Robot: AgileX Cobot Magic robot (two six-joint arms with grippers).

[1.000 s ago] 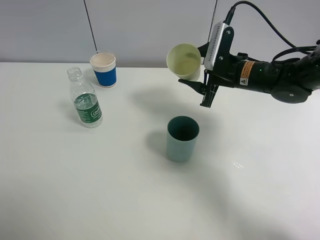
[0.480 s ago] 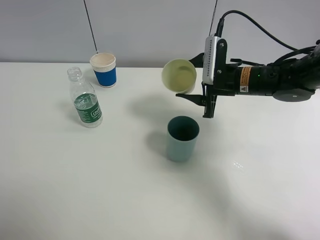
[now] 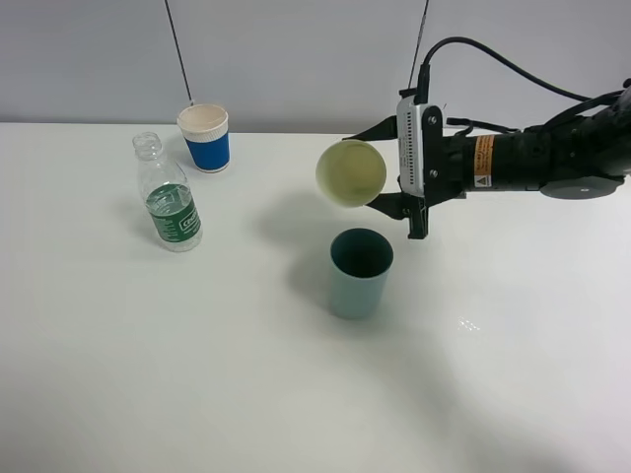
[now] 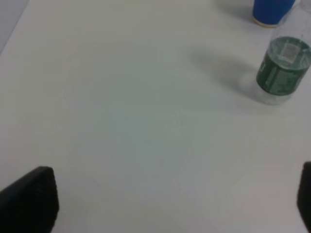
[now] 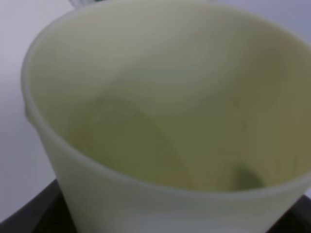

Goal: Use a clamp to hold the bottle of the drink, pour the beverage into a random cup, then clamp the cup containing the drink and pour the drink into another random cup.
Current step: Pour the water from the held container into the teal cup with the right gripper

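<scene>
My right gripper is shut on the tall pale yellow-green cup. It holds the cup tipped on its side in the air, just above and behind the short teal cup, with the mouth turned toward the front. The right wrist view is filled by the yellow-green cup; a faint curved pool inside looks like the clear beverage. The uncapped bottle with a green label stands upright at the left, partly full. The bottle also shows in the left wrist view, well ahead of my open, empty left gripper.
A blue-and-white paper cup stands behind the bottle near the back wall, and the paper cup's base shows in the left wrist view. Two thin dark cables hang against the wall. The white table extends toward the front.
The right gripper has rolled and dropped slightly, tipping the yellow-green cup further over the teal cup. Bottle, paper cup and teal cup have not moved.
</scene>
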